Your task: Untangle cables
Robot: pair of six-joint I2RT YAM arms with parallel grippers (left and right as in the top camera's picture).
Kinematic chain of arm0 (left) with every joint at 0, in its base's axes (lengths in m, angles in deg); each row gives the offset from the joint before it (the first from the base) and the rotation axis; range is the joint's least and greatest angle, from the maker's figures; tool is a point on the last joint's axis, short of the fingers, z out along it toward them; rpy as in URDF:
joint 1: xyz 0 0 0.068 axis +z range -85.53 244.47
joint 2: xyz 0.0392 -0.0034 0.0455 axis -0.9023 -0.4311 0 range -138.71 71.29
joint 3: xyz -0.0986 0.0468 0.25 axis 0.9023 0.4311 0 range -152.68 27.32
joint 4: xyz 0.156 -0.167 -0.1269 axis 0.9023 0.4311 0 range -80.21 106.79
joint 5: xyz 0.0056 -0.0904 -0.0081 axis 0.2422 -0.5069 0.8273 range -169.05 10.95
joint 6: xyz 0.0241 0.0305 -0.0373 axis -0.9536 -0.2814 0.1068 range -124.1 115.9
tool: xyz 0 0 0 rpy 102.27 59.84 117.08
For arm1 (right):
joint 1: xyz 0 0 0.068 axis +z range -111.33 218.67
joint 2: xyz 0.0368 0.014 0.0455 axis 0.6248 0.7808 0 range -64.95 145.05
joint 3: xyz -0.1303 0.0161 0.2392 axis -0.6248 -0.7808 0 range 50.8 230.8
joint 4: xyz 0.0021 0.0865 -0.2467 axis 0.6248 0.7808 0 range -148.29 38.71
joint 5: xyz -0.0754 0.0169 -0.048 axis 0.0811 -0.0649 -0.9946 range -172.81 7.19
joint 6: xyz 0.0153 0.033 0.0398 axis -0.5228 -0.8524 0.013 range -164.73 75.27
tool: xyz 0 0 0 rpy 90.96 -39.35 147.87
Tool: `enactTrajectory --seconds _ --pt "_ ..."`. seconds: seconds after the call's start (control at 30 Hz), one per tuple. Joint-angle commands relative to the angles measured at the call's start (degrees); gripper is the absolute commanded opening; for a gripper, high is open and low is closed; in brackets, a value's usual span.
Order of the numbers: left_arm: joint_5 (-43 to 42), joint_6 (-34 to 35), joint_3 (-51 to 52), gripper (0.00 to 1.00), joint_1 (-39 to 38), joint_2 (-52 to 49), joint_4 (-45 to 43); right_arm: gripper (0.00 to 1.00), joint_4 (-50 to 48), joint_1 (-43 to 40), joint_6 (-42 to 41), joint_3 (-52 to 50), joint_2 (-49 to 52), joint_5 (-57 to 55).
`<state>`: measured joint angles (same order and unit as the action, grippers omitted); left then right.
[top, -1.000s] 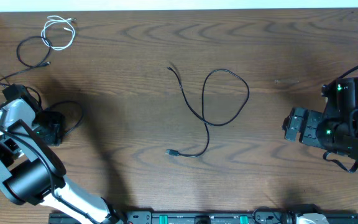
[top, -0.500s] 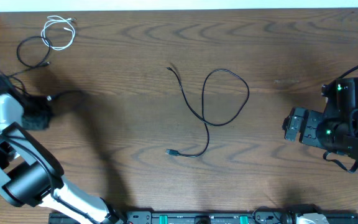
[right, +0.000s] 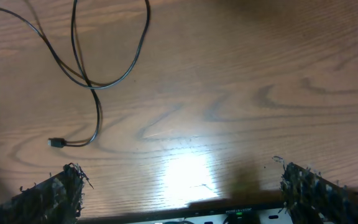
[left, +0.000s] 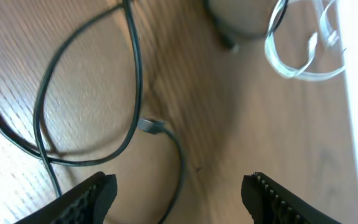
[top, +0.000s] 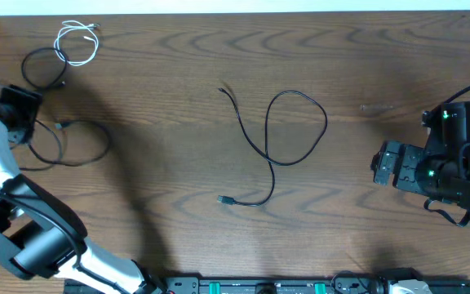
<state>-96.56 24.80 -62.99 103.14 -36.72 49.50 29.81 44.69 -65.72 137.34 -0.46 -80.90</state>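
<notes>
Loose cables (top: pixel 280 139) lie on the worktop (top: pixel 398 65), and you are holding none of them.
Your left gripper (left: pixel 179 186) is spread open and empty above a black cable loop (top: pixel 76 145) at the left edge. A smaller black loop (top: pixel 43 69) and the white cable (top: pixel 77 42) lie just beyond, in the far left corner. Your right gripper (right: pixel 179 171) is wide open and empty, well apart from the long black cable mid-worktop.
</notes>
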Motion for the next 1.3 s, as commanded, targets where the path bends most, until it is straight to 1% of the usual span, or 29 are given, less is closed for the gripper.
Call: enactTrajectory --seconds 0.0,0.17,0.23,0.27,0.3,0.33,0.37,0.4,0.43,0.57,0.6,0.67,0.73,0.8,0.9,1.03,1.27 --pt "1.66 -6.19 1.01 0.71 -0.92 -3.28 1.77 0.99 0.07 -0.35 -0.37 0.22 0.02 -0.26" --pt "1.68 -6.23 0.98 0.71 -1.44 -3.56 4.13 0.99 0.07 -0.35 -0.37 0.22 0.02 -0.26" --pt "1.68 -7.21 0.98 0.7 -1.88 -3.56 5.4 0.99 0.07 -0.35 -0.37 0.22 0.0 -0.26" --pt "1.68 -8.35 1.01 0.7 -2.21 -3.56 6.01 0.99 0.09 -0.35 -0.37 0.22 0.0 -0.26" --pt "1.68 -12.28 1.01 0.7 -3.23 -3.56 7.21 0.99 0.09 -0.35 -0.37 0.22 0.02 -0.26" --pt "1.7 -14.32 1.01 0.69 -3.85 -3.56 7.65 0.99 0.07 -0.35 -0.37 0.22 0.02 -0.26" --pt "1.7 -16.63 1.09 0.67 -4.72 -3.56 7.96 0.99 0.09 -0.35 -0.37 0.22 0.0 -0.26" --pt "1.7 -18.36 1.18 0.61 -5.53 -3.56 8.17 0.99 0.09 -0.37 -0.37 0.22 0.0 -0.26" --pt "1.7 -19.98 1.25 0.59 -6.54 -3.56 8.46 0.99 0.07 -0.35 -0.37 0.22 0.02 -0.26" --pt "2.12 -24.39 1.77 0.58 -10.58 -3.56 9.16 0.99 0.07 -0.35 -0.37 0.22 0.0 -0.26" --pt "3.21 -24.65 1.99 0.58 -11.54 -3.56 9.35 0.99 0.07 -0.35 -0.37 0.22 0.02 -0.26" --pt "8.11 -24.87 2.69 0.58 -13.77 -3.56 9.55 0.99 0.09 -0.35 -0.37 0.22 0.02 -0.26" --pt "11.3 -26.8 3.5 0.58 -15.37 -3.56 9.75 0.99 0.09 -0.35 -0.37 0.22 0.02 -0.26" --pt "12.94 -29.75 4.81 0.58 -16.76 -3.56 9.81 0.99 0.09 -0.35 -0.37 0.22 0.02 -0.26" --pt "13.16 -31.91 6.8 0.58 -17.79 -3.56 9.25 0.99 0.09 -0.35 -0.37 0.22 0.02 -0.26" --pt "19.67 -35.63 9.68 0.57 -17.81 -3.56 7.78 0.99 0.09 -0.35 -0.37 0.22 0.02 -0.26" --pt "20.76 -36.57 12.98 0.57 -17.81 -3.58 5.22 0.99 0.09 -0.35 -0.37 0.22 0.02 -0.26"
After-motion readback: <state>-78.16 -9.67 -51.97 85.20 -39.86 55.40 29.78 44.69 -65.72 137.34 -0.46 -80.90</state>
